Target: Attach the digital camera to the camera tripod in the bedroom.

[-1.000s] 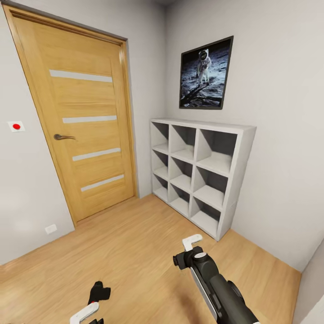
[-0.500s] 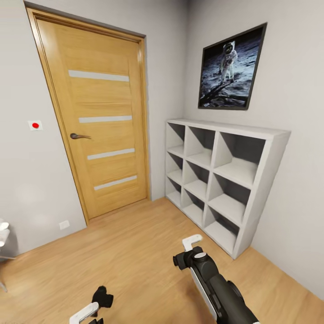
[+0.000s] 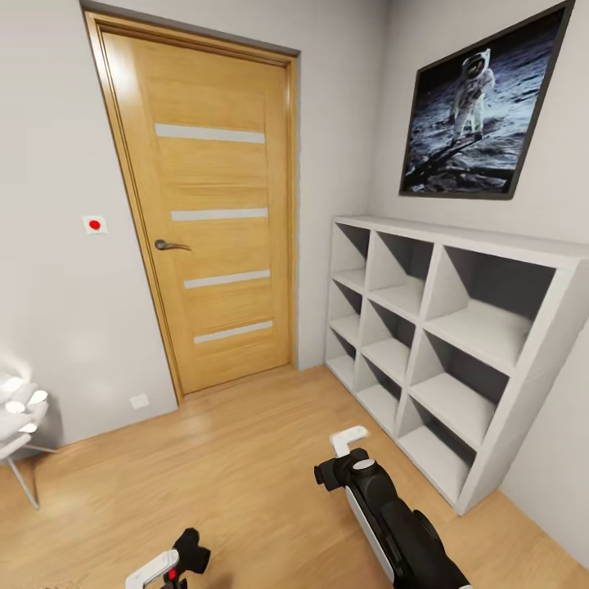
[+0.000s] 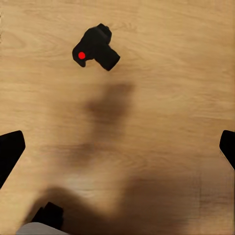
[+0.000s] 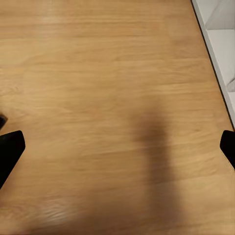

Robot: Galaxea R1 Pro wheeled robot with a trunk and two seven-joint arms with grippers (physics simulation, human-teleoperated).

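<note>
The digital camera (image 4: 96,47), small and matte black with a red dot, lies on the light wood floor. In the head view the digital camera (image 3: 191,551) sits at the bottom left, just beyond my left gripper (image 3: 154,570). In the left wrist view my left gripper (image 4: 117,152) hangs open above the floor, its dark fingertips (image 4: 10,152) wide apart, short of the camera. My right gripper (image 3: 349,442) is held out over bare floor; in its wrist view the right gripper (image 5: 117,147) stands open with nothing between its fingers. The camera tripod is out of view.
A shut wooden door (image 3: 213,229) stands ahead. A white cube shelf (image 3: 458,241) lines the right wall under a framed astronaut picture (image 3: 478,106). A white piece of furniture (image 3: 16,409) on thin legs pokes in at the left edge.
The whole head view has shifted: door, shelf and picture slid right and look closer, so the camera moved. The white furniture came into view at the left. Both grippers hold their poses.
</note>
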